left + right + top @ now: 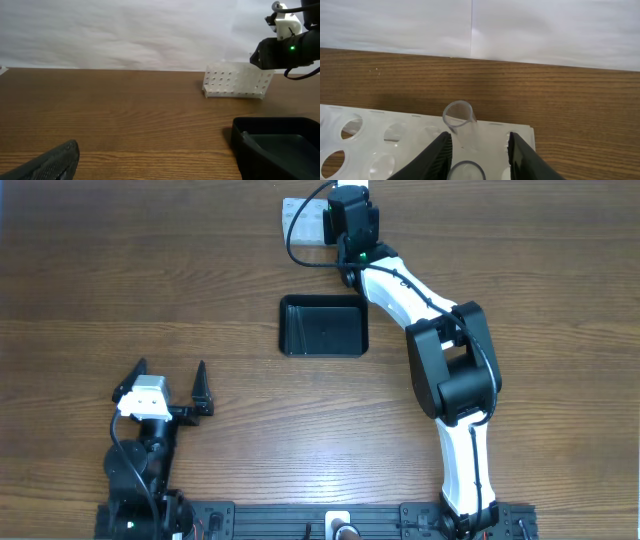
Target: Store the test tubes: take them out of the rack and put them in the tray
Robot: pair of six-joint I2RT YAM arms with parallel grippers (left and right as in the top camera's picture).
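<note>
Two tubes sit between the spread fingers of the right gripper [480, 137] over the white rack [380, 131] at the far edge of the desk [100, 280]: a tilted test tube [461, 120] and a second tube [466, 172], apparently lined up for transfer to the black tray [322, 327] nearby. The left gripper [170, 380] rests spread, well apart.

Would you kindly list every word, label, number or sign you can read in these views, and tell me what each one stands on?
None: there is no legible text in these views.
The white rack, black tray, clear test tube and wooden table carry no visible print.
The green light on the right arm is a plain dot, not a sign.
</note>
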